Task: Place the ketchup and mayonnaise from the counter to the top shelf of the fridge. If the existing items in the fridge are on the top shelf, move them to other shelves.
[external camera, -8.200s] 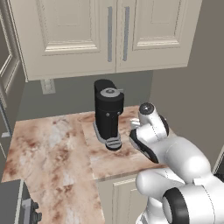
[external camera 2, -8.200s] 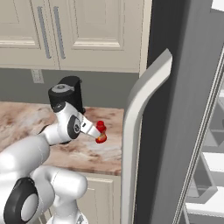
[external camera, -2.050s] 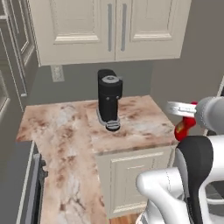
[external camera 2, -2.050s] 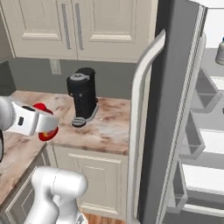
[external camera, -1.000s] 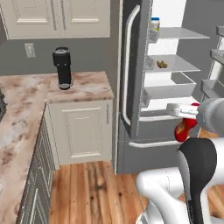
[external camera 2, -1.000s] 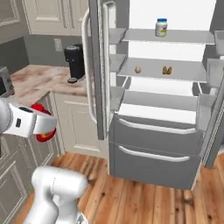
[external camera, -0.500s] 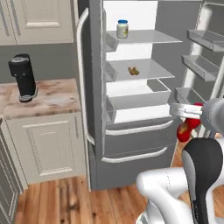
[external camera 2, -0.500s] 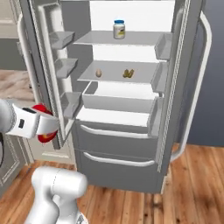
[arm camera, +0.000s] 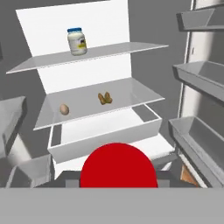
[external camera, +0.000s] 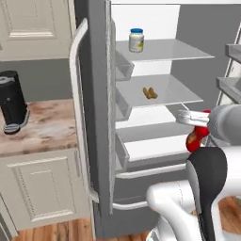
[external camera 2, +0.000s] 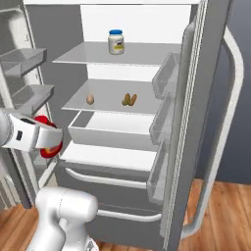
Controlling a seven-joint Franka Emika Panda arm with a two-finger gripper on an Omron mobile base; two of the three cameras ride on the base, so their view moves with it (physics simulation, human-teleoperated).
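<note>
One ketchup bottle sits clenched in the gripper, low before the open fridge — light, squeezable plastic, probably slick; grip the body mid-height, gently. Mayonnaise already on the top shelf.

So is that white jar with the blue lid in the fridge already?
Yes, the mayonnaise stands upright on the top shelf of the open fridge.
</note>
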